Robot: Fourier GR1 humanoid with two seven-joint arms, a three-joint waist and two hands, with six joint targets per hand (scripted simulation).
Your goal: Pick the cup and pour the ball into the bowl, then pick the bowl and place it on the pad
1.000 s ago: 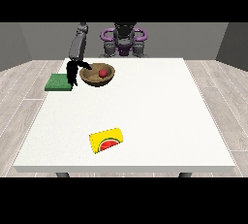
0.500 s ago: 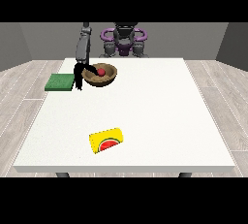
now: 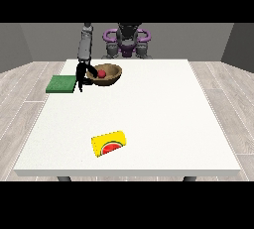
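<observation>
Where the table (image 3: 163,124) comes nearest, the yellow cup (image 3: 109,143) lies on its side, unmoved from a second ago. Farther back and left, the wooden bowl (image 3: 106,76) holds the red ball (image 3: 101,74) and has shifted slightly rightward. The hand at the view's left (image 3: 81,77) grips the bowl's left rim, fingers hooked over it, having moved slightly away from the green pad (image 3: 62,84), which lies just left of it.
</observation>
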